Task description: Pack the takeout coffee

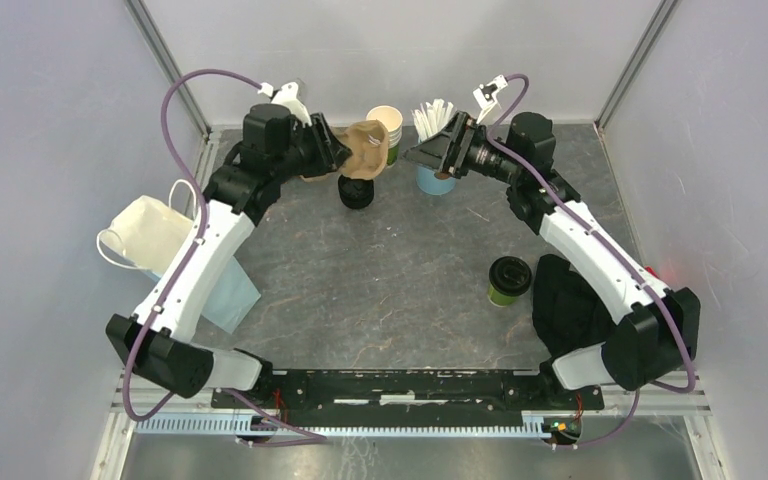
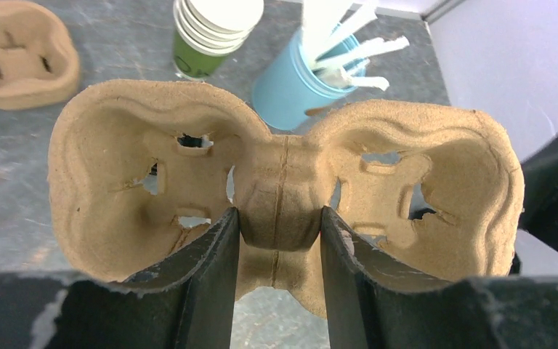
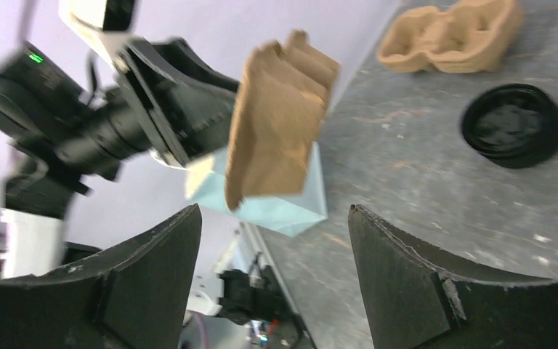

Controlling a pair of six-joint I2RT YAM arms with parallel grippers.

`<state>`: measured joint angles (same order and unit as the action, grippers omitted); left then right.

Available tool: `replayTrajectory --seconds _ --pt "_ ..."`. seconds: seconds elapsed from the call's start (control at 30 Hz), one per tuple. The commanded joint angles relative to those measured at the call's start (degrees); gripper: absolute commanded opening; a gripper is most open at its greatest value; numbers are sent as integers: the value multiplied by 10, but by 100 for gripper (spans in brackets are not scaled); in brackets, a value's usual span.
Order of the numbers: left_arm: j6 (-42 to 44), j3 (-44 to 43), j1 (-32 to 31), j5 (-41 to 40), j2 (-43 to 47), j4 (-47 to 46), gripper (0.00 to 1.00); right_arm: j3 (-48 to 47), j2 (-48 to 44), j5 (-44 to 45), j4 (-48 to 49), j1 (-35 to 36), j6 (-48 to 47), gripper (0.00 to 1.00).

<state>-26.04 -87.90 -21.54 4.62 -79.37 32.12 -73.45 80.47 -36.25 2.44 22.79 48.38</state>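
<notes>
One tabletop (image 1: 400, 270): grey, scuffed.
Two end effectors: left end effector (image 2: 280, 218) clamped on the middle ridge of the pulp carrier (image 2: 280, 163); right end effector (image 3: 272, 211) with its fingers spread apart, gripping nothing.
Pulp carrier: two wells, lifted off the tabletop, just in front of the right end effector (blurred in that wrist view).
Takeout coffee (image 1: 509, 281): upright on the tabletop, well back from the right end effector, beside that arm's forearm.
Black lids (image 1: 356, 192): stacked near the left end effector.

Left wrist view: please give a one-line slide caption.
Fingers of the left gripper pinch the middle ridge of a two-cup pulp carrier.
</notes>
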Motion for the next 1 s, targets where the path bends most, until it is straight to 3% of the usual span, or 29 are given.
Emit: replayTrajectory --seconds 0.0,0.33,0.7,0.97 --pt "-72 52 -30 5 30 -83 32 8 8 -44 219 13 165 79" --pt "-63 64 -44 -2 36 -94 32 17 13 -39 210 47 163 61" --pt "-60 63 -44 1 34 -98 31 27 10 -20 166 47 129 60" --pt "-63 61 -43 8 30 -99 31 34 14 -20 171 47 125 52"
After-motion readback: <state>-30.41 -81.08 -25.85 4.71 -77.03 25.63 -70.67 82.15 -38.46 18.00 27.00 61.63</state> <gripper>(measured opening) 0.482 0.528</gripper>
